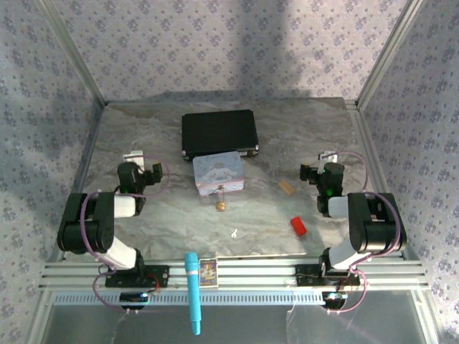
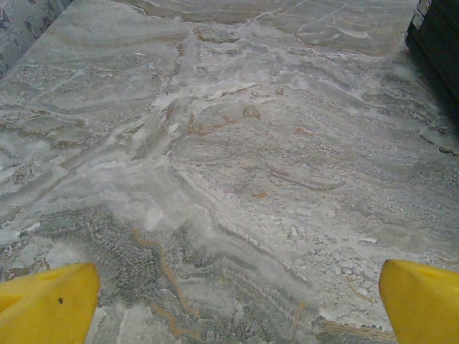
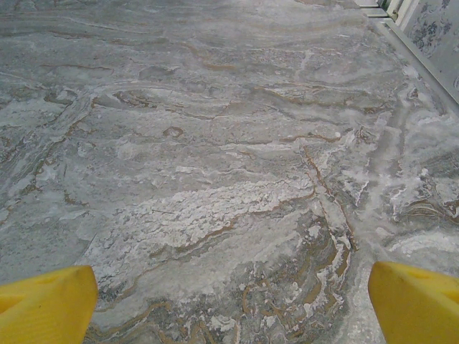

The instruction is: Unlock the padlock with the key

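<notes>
The tiny brass padlock (image 1: 221,205) lies on the marble table just in front of the pale blue tin (image 1: 218,174). The small silver key (image 1: 234,232) lies a little nearer to me, right of the padlock. My left gripper (image 1: 136,157) sits far left of both, open, its yellow fingertips (image 2: 47,311) wide apart over bare marble. My right gripper (image 1: 326,157) sits far right, also open, yellow fingertips (image 3: 419,308) spread over bare table with nothing between them.
A black case (image 1: 219,133) lies behind the tin. A tan wooden block (image 1: 286,187) and a red cylinder (image 1: 298,226) lie right of centre. A blue marker (image 1: 193,290) and a small card (image 1: 208,271) rest on the front rail. Patterned walls enclose the table.
</notes>
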